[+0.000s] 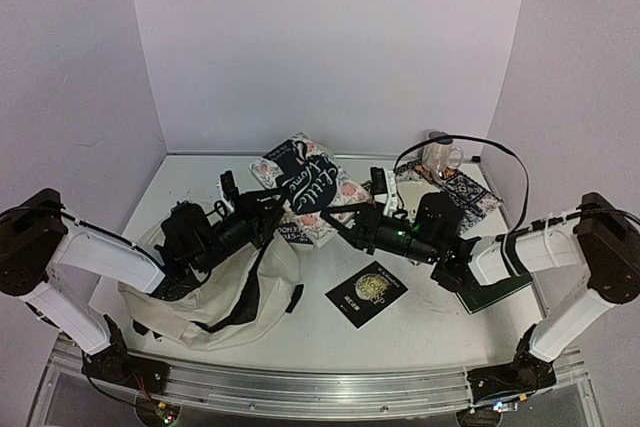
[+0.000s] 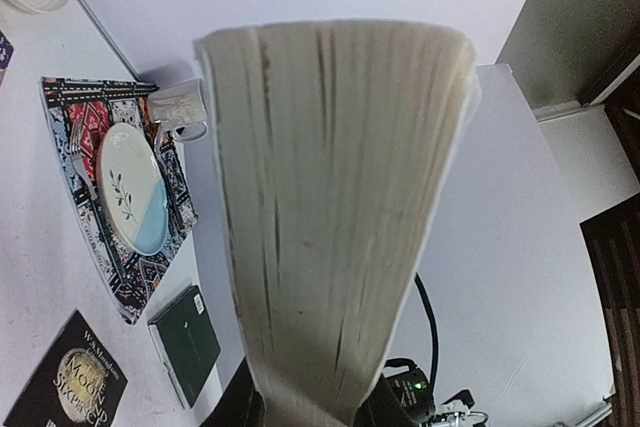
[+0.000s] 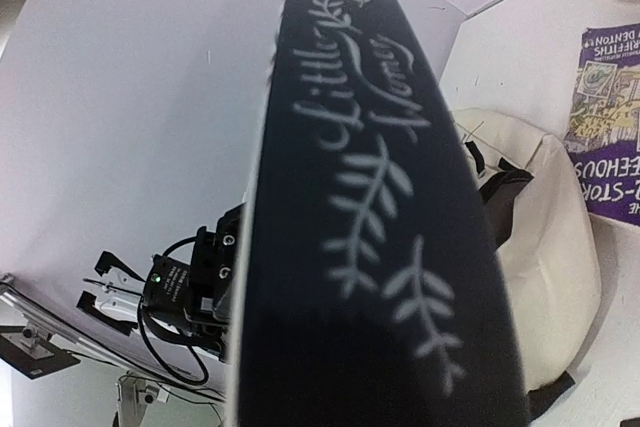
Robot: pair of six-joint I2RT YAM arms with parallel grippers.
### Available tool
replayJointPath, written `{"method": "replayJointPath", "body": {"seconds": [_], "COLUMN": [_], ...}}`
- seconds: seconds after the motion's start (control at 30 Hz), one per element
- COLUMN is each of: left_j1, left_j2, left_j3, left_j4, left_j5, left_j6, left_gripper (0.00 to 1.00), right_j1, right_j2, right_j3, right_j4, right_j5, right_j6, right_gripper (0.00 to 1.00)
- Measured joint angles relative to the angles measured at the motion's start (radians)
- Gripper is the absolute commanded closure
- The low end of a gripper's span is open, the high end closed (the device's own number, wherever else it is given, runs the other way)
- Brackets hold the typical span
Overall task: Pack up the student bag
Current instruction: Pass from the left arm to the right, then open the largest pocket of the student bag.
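Observation:
The student bag (image 1: 215, 297) is a cream fabric backpack lying slumped at the front left; it also shows in the right wrist view (image 3: 545, 267). Both grippers hold a thick dark book with white "Little Women" lettering (image 1: 308, 183) tilted up above the table's middle. My left gripper (image 1: 268, 209) is shut on its left end; the left wrist view shows the page edges (image 2: 335, 207) between the jaws. My right gripper (image 1: 352, 225) grips its right end; the dark spine (image 3: 380, 247) fills the middle of the right wrist view and hides the fingers.
A purple book (image 1: 300, 232) lies under the held book. A black book (image 1: 367, 292) lies front centre and a green book (image 1: 497, 292) under the right arm. A patterned placemat (image 1: 470, 192) with a plate (image 2: 130, 187) and a glass cup (image 1: 440, 155) is at the back right.

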Motion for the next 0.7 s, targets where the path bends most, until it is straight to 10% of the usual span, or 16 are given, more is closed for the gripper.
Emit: {"method": "replayJointPath", "body": {"seconds": [0.3,0.7], "left_j1": [-0.015,-0.006], "left_j2": [-0.128,-0.444], "left_j3": [-0.171,0.012], "left_j4": [-0.005,-0.799], "left_j5": [-0.07,-0.193], "left_j6": [0.094,0.372], "left_gripper": [0.48,0.25], "right_j1": [0.015,-0.055], "right_j2": [0.005,-0.019], "right_j3": [-0.048,-0.168], "right_j4": [-0.026,-0.107], "right_j5": [-0.026,0.032], "right_j6": [-0.017,-0.027], "right_gripper": [1.0,1.0]}}
